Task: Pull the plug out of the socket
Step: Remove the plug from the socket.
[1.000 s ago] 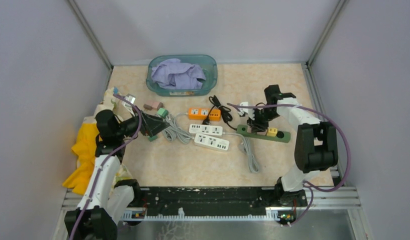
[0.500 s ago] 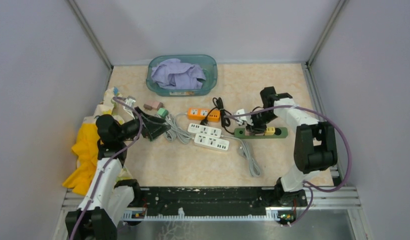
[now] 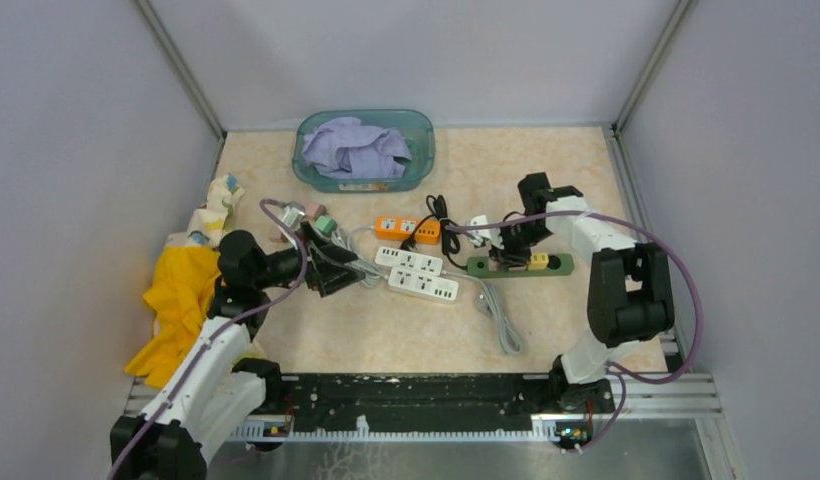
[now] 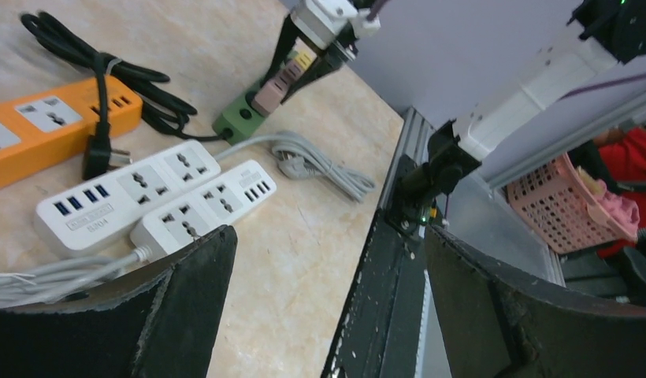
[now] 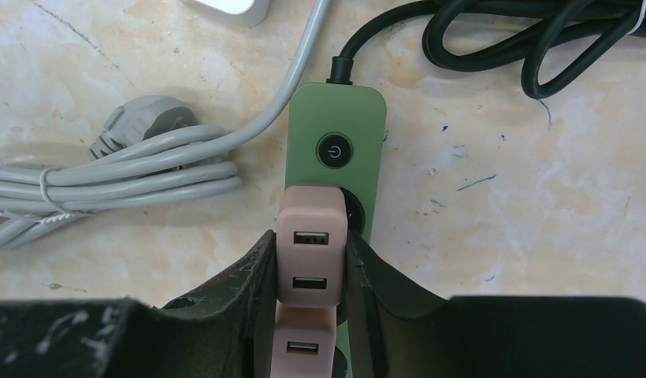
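Observation:
The green socket strip point(image 3: 556, 265) lies on the table right of centre; the right wrist view shows its power button end point(image 5: 335, 126). A pink plug point(image 5: 307, 260) with two USB ports stands over the strip, and my right gripper point(image 5: 308, 256) is shut on its sides. I cannot tell whether its pins are still seated. A second pink plug point(image 5: 302, 342) sits just behind it, and a yellow plug point(image 3: 539, 261) further along. My left gripper point(image 3: 333, 272) hovers open and empty beside the white strips, its fingers point(image 4: 186, 307) wide apart.
Two white power strips point(image 3: 418, 272) and an orange one point(image 3: 408, 228) lie mid-table, with a black cord point(image 3: 441, 222) and a bundled grey cable point(image 3: 501, 315). A teal bin point(image 3: 422, 150) of purple cloth stands at the back. Yellow cloth point(image 3: 176, 300) lies at the left edge.
My left arm has swung right toward the white strips, still open. The right gripper dragged the green strip slightly left and level, then held still, shut on the pink plug.

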